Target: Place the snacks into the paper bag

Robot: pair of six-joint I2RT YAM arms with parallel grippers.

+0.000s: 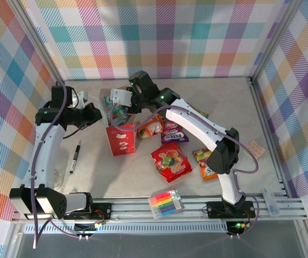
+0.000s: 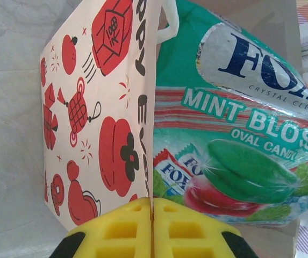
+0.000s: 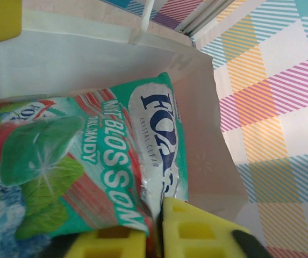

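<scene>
The paper bag (image 1: pixel 122 137), white with red prints, stands left of the table's centre with its mouth up. My left gripper (image 2: pixel 154 212) is shut on the upper edge of the bag's wall (image 2: pixel 97 107), seen from above at the bag's left side (image 1: pixel 100 115). A teal mint snack pouch (image 3: pixel 89 161) hangs partly inside the bag's mouth (image 1: pixel 116 112). My right gripper (image 3: pixel 156 217) pinches that pouch by its top edge, the yellow fingers (image 3: pixel 202 231) nearly together. Five more snacks lie to the bag's right: orange (image 1: pixel 152 127), purple (image 1: pixel 174 132), red (image 1: pixel 171 162), orange-yellow (image 1: pixel 205 164) and a green one partly under my right arm.
A black pen (image 1: pixel 74 157) lies left of the bag. A clear pack of rainbow markers (image 1: pixel 166 203) rests by the front rail. A small tan item (image 1: pixel 257 148) lies near the right wall. Checked walls enclose the table on three sides.
</scene>
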